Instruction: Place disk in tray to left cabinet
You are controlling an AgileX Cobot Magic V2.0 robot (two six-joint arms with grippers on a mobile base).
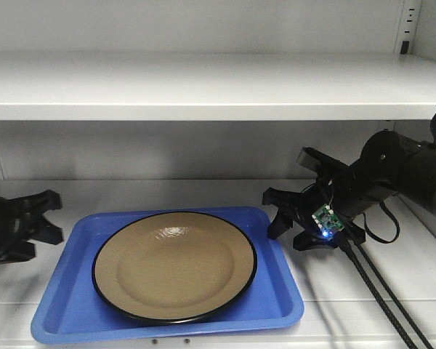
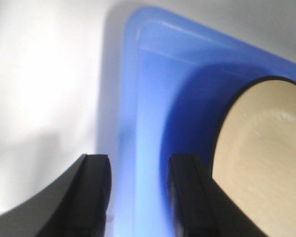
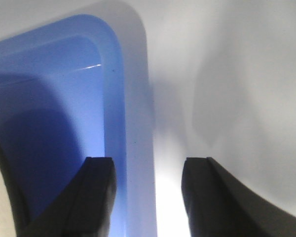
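Observation:
The tan disk (image 1: pixel 174 265) with a thin black rim lies flat in the blue tray (image 1: pixel 69 294). The tray rests on the lower shelf (image 1: pixel 363 283) of the grey cabinet. My left gripper (image 1: pixel 52 216) is open at the tray's left edge. In the left wrist view my left gripper (image 2: pixel 139 160) straddles the tray's rim (image 2: pixel 138 98), with the disk (image 2: pixel 266 148) to the right. My right gripper (image 1: pixel 273 214) is open at the tray's right edge. In the right wrist view my right gripper (image 3: pixel 148 162) straddles the tray's rim (image 3: pixel 133 98). Neither gripper holds anything.
The upper shelf (image 1: pixel 203 83) hangs low over the tray. A slotted upright (image 1: pixel 407 25) stands at the back right. The right arm's black cables (image 1: pixel 381 291) trail across the shelf toward the front right.

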